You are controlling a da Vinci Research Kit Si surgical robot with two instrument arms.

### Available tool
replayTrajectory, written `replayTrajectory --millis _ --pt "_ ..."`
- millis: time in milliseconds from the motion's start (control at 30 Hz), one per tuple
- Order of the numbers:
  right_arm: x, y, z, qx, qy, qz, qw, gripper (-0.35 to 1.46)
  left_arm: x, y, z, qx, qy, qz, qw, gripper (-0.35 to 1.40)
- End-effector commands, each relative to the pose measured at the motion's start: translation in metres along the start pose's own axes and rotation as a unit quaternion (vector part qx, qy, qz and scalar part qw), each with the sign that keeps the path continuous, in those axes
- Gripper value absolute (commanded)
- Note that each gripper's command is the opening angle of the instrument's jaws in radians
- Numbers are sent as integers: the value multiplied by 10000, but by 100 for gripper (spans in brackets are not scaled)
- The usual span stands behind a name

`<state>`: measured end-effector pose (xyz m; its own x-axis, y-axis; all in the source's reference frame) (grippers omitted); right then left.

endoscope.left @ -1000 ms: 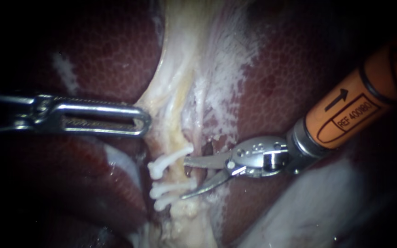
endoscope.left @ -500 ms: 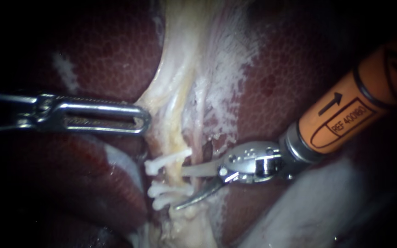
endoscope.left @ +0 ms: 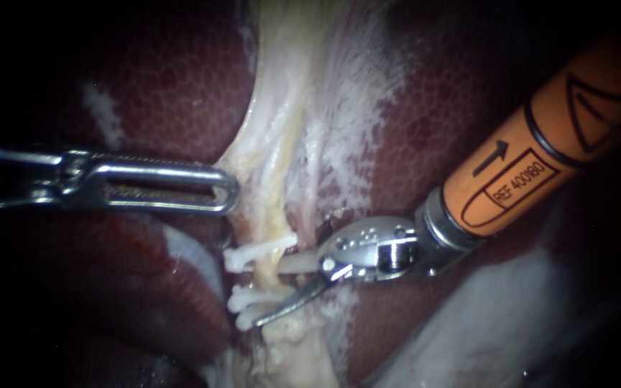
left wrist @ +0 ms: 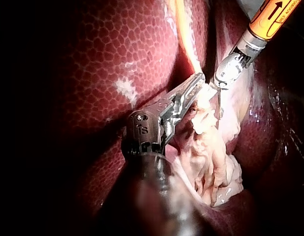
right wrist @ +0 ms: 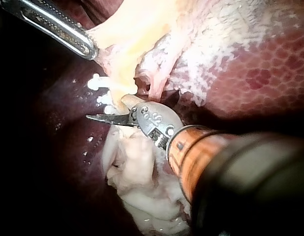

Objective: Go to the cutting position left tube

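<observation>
Liver [endoscope.left: 145, 86] backdrop | left instrument [endoscope.left: 229, 191] jaws clamp pale tissue [endoscope.left: 282, 108] | right instrument [endoscope.left: 271, 293] blades spread astride tube [endoscope.left: 264, 253]

Polished metal left instrument [endoscope.left: 228, 192], smooth orange plastic sleeve [endoscope.left: 512, 172] on right instrument [endoscope.left: 271, 293], wet glossy liver [endoscope.left: 167, 79].

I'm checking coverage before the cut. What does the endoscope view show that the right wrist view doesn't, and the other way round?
Endoscope only: the left instrument back to its hinge, and the pale strand running up between stretches of liver.
Right wrist only: the full spread of the pale tissue lump under the right instrument.
Both: the white clips, the right instrument's open blades by them, and the left instrument's tip.
</observation>
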<state>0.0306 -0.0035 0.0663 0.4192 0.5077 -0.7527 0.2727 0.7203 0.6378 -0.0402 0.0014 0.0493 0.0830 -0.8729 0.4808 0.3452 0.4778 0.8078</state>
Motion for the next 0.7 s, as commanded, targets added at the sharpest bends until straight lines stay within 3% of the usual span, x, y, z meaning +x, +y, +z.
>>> replayTrajectory --millis 33,200,700 --pt "0 1 1 6 -2 51 10000 93 0 1 0 -3 -1 2 10000 -35" --pt "3 3 6 -6 18 232 9997 90 2 6 2 2 1 9 10000 -35" --pt "-1 8 4 19 16 455 9990 51 5 9 4 -2 -1 17 10000 -35"
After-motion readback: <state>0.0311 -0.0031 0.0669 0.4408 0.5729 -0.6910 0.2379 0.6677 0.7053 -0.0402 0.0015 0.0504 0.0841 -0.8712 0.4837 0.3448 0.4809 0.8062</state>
